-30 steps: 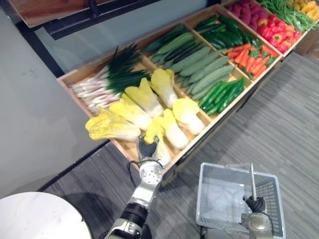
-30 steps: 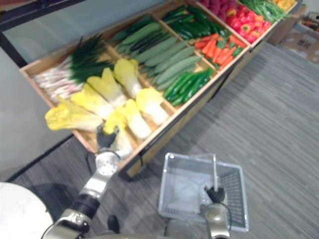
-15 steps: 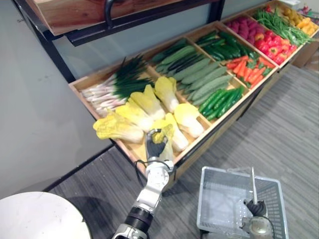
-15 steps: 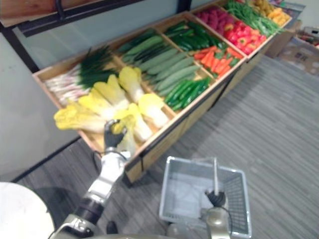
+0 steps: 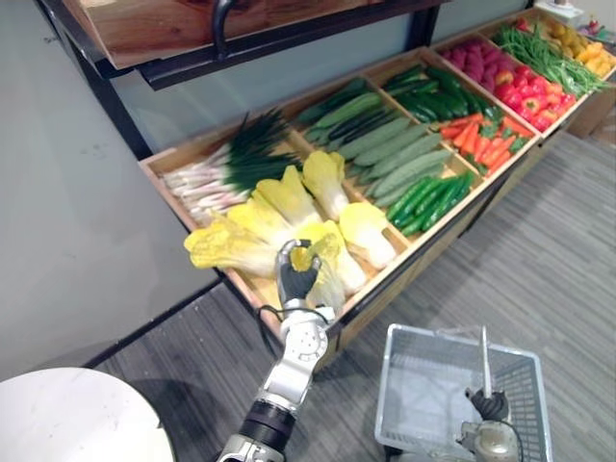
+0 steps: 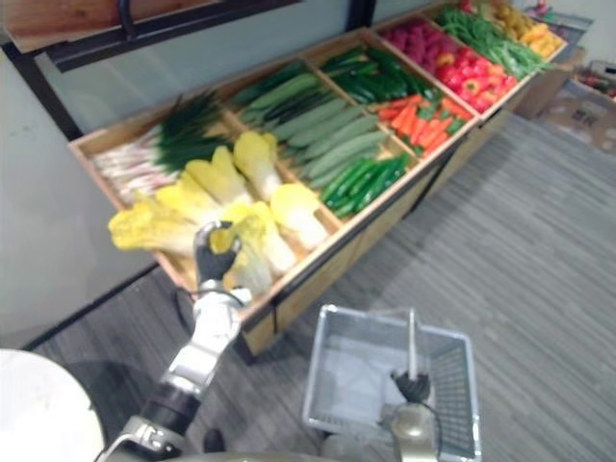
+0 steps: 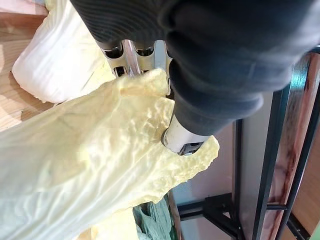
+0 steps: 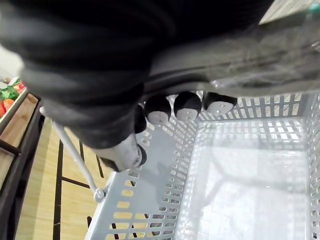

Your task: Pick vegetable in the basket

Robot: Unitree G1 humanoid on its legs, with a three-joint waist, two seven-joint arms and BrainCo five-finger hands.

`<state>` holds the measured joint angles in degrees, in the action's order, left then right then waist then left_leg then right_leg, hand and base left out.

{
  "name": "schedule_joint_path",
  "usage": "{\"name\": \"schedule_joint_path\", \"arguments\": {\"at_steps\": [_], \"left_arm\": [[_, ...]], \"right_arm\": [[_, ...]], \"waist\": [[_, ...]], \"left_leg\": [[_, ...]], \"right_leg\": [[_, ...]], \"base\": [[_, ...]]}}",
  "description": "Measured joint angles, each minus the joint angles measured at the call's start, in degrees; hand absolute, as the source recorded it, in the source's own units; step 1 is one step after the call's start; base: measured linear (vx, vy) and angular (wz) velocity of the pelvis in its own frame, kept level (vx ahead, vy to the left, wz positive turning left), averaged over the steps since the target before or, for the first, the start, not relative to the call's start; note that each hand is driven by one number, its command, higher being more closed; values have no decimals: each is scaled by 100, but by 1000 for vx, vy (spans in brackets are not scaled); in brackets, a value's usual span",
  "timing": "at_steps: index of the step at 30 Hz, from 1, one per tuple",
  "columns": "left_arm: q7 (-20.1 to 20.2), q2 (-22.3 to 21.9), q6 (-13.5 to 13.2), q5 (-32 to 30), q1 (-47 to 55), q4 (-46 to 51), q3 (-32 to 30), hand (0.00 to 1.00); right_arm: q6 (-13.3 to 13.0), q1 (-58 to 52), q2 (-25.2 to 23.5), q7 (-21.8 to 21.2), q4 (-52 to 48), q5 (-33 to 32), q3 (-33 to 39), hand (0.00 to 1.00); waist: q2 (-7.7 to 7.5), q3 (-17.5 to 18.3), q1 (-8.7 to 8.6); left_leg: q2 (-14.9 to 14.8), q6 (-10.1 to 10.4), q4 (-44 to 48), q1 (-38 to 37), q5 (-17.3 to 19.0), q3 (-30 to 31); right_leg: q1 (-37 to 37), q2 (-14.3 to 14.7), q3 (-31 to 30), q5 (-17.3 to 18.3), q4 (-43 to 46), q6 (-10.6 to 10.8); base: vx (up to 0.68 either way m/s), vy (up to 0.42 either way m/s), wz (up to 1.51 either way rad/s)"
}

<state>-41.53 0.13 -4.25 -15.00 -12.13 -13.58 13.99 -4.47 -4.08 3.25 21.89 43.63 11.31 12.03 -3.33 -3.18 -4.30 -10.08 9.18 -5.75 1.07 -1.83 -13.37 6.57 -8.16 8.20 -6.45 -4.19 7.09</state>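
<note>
Bright, even light; soft shadows

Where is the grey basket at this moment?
In the left eye view the grey basket is at lower right, before the wooden vegetable stand, its handle held in the right hand by curled fingers.

The left hand [image 5: 295, 279], at the end of its outstretched arm, curls its fingers round a cabbage [image 7: 75, 170], while the right hand [image 5: 489, 404], held low, grips the basket handle [image 5: 484, 356].
</note>
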Motion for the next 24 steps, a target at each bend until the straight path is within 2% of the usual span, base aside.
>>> {"name": "schedule_joint_path", "arguments": {"at_steps": [7,10,21,22,24], "left_arm": [[-377,0,192,-214,-153,7,-574,100],[-554,-52,236,-219,-176,268,-754,100],[-549,-352,232,-386,-338,460,-764,100],[-544,-366,231,-386,-338,498,-764,0],[-535,-390,228,-386,-337,507,-763,0]], "right_arm": [[-8,-14,0,1,0,11,0,100],[-95,-64,3,1,18,14,-2,100],[-160,-64,22,-1,122,230,-6,100],[-170,-64,22,-1,123,230,-6,100],[-183,-65,25,-1,123,229,-6,100]], "waist": [[-22,13,-4],[-49,21,-2],[-138,80,-9],[-142,83,-9],[-145,85,-9]], "left_leg": [[1,-1,-4,-13,0,-16],[-31,18,-5,2,14,-14],[-106,36,-5,32,27,-15],[-105,36,-6,38,27,-16],[-105,34,-6,50,25,-21]], "right_leg": [[6,0,-30,0,-3,-1],[25,25,-64,6,-2,7],[35,97,-145,29,27,37],[47,98,-157,35,30,45],[72,98,-171,37,42,47]], "base": [[0,0,0],[3,-7,-2],[1,-1,0],[0,0,0],[0,0,0]]}}
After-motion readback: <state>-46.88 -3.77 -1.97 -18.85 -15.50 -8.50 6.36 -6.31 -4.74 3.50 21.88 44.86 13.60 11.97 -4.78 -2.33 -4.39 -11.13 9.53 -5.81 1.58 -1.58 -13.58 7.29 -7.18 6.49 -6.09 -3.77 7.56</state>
